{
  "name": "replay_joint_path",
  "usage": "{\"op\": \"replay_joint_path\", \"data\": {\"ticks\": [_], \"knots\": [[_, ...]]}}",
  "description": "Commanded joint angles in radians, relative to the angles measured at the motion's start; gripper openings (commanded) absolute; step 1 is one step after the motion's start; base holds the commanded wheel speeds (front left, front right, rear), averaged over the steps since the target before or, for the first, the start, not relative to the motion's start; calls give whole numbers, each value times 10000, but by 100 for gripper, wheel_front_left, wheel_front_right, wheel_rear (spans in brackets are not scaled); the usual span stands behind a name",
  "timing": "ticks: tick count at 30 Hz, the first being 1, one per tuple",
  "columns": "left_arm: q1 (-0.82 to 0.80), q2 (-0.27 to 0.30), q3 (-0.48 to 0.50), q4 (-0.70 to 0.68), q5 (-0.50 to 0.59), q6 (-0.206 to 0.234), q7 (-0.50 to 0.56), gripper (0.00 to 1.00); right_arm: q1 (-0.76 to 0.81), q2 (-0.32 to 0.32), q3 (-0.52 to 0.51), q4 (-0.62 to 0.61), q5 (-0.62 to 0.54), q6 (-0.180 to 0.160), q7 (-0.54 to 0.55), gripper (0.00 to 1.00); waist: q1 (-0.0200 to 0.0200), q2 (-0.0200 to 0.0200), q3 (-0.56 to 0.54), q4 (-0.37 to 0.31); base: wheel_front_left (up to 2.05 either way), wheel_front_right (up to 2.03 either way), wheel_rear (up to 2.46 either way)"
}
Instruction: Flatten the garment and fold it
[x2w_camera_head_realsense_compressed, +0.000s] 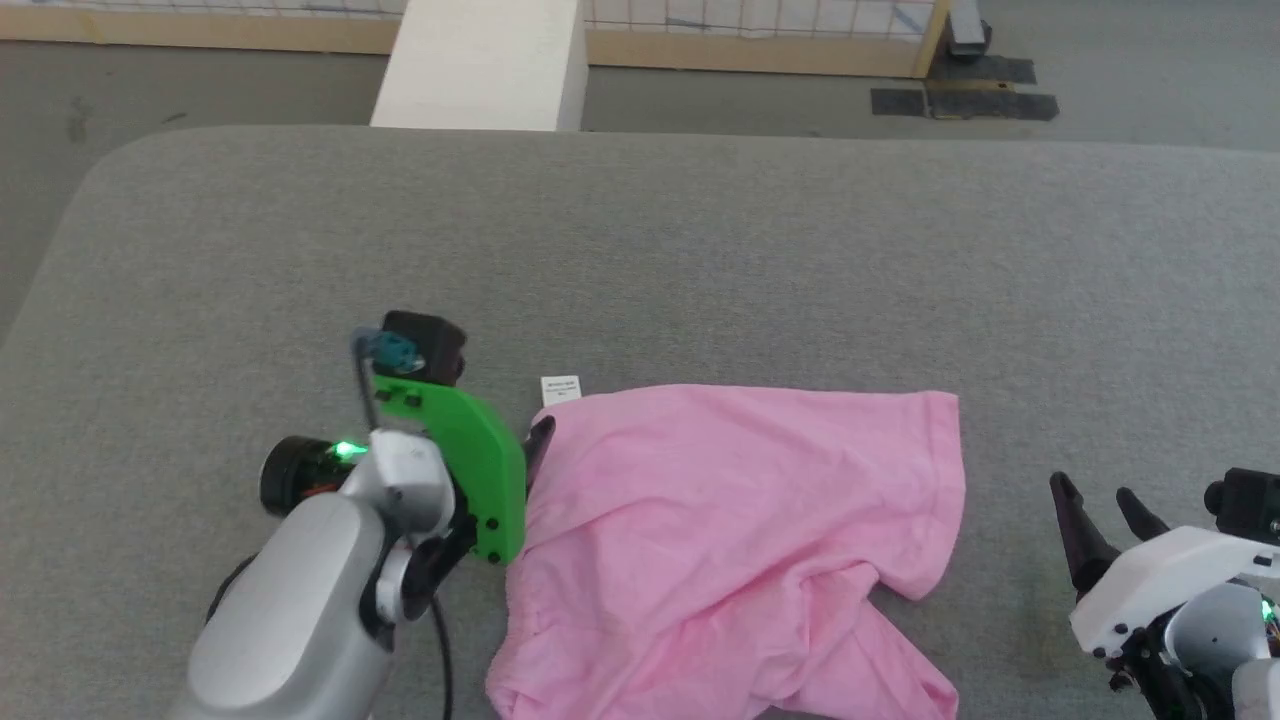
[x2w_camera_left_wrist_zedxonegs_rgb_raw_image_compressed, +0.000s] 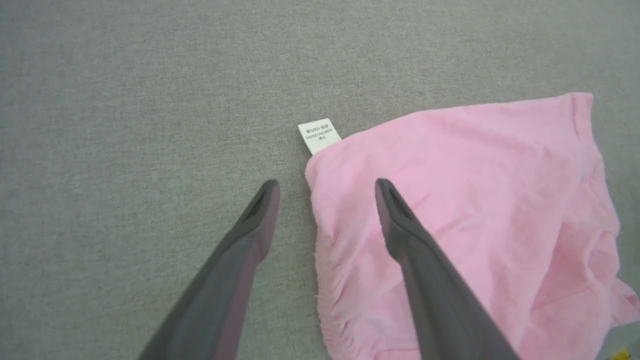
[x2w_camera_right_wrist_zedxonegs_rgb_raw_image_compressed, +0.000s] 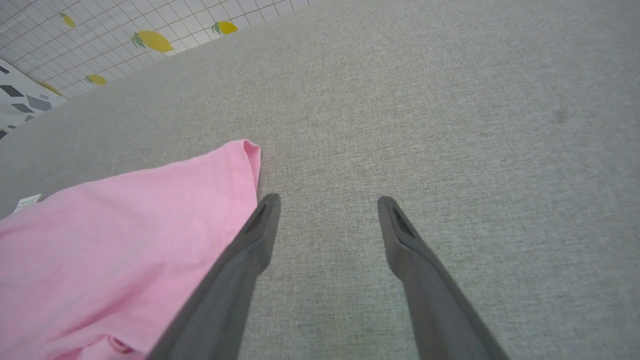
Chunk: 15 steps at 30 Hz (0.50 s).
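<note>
Lying on the grey padded surface (x2w_camera_head_realsense_compressed: 700, 250), the garment (x2w_camera_head_realsense_compressed: 740, 530) is found at about 5 o'clock from the middle of the head view. Its far portion is spread fairly flat, while folds and a twisted flap are bunched along its near edge, toward 6 o'clock. A small white label (x2w_camera_head_realsense_compressed: 560, 389) is seen sticking out from the garment's 11 o'clock corner, flat on the surface. In the left wrist view a gathered, puckered edge of the cloth is seen running down toward 6 o'clock.

The left gripper (x2w_camera_left_wrist_zedxonegs_rgb_raw_image_compressed: 327, 186) is held at the garment's 9 o'clock side, over that edge. Its fingers are spread well apart and nothing is clamped between them. One finger is placed over bare surface and the other over pink cloth, with the cloth's edge running between them. The tips touch nothing. A green bracket (x2w_camera_head_realsense_compressed: 470, 450) is carried on this wrist.

The right gripper (x2w_camera_head_realsense_compressed: 1092, 490) is held at the garment's 3 o'clock side, near it but apart from it. Its fingers are likewise spread wide, with only bare surface between them. In the right wrist view the garment's hemmed corner is seen just beside the finger on the 9 o'clock side.

Beyond the surface, at 11 o'clock, a white block (x2w_camera_head_realsense_compressed: 480, 60) is seen on the floor.
</note>
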Motion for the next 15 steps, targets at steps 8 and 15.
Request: {"op": "replay_joint_path", "data": {"ticks": [8,15], "knots": [[-1427,-315,-547,2901,552,-267,210,100,-337,-1,66,-14,13,-13,-98,100,0,0,517,-820,0,0,0],[-1291,-725,-487,3819,155,-489,-203,0,-337,-1,64,-116,-109,-13,-140,100,0,0,581,-896,0,0,0]]}}
